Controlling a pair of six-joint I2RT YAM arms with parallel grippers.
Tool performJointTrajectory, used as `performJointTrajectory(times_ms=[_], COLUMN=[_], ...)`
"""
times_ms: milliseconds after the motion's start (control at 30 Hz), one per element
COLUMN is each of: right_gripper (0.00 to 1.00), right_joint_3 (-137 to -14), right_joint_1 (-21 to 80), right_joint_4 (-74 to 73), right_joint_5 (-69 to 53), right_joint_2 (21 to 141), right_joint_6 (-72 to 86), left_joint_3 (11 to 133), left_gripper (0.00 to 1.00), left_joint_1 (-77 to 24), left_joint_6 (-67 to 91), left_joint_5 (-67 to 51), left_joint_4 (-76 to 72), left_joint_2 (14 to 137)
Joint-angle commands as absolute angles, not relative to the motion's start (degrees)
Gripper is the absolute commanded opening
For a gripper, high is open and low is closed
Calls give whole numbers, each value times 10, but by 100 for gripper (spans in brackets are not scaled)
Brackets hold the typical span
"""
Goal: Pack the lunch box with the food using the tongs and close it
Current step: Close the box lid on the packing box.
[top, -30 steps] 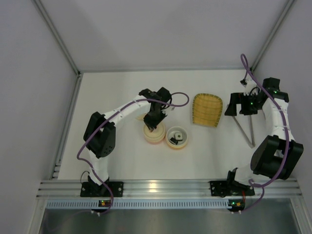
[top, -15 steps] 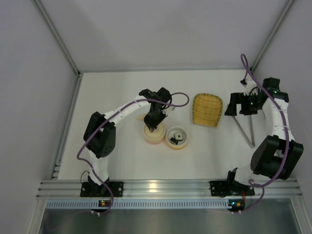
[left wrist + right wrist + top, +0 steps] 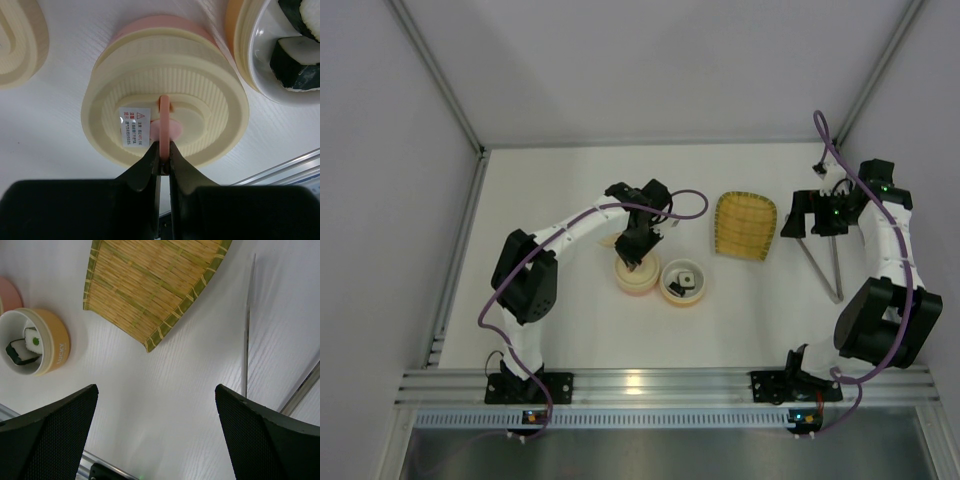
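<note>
Left gripper: jaws drawn together and clamped on the pink tab that stands at the centre of a ribbed cream lid. The lid is seated on the pink container. A white label with red print is noted on the lid just beside the tab.

Pink container: placed left of the bamboo tray and nearer the arm bases, with the orange bowl between the two.

Orange bowl: uncovered, just beside the pink container on the side toward the tray. Two sushi pieces are held inside, black outside with white rice; on one a green centre is seen in the right wrist view.

Second cream lid: laid on the table, farther left of the tray than the pink container, partly hidden under the left arm in the top view.

Tongs: laid flat on the table to the right of the tray, well apart from it, arms spread toward the far end and joined at the near tip.

Right gripper: jaws wide apart, nothing between them; held above the table just right of the tray, by the spread end of the tongs.
</note>
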State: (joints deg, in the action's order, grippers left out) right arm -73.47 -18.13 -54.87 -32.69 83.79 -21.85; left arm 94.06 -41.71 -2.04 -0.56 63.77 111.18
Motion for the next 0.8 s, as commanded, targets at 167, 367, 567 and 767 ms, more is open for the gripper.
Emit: performJointTrajectory(times_ms=[167, 367, 567, 767], right_gripper=[99, 99, 99, 99], right_joint_3=[-738, -738, -737, -737], right_joint_1=[-175, -175, -174, -174], right_joint_4=[-529, -529, -529, -530], right_joint_5=[-341, -341, -342, -342], right_joint_2=[838, 838, 837, 836], right_joint_6=[-221, -221, -221, -221], left_joint_3=[939, 937, 940, 944], left_gripper=[18, 28, 35, 38], left_joint_1=[-417, -417, -417, -417], left_joint_6=[-21, -19, -20, -24], left_joint_5=[-6, -6, 7, 16], left_joint_4=[631, 631, 630, 628], left_joint_2=[1124, 1123, 1122, 1107])
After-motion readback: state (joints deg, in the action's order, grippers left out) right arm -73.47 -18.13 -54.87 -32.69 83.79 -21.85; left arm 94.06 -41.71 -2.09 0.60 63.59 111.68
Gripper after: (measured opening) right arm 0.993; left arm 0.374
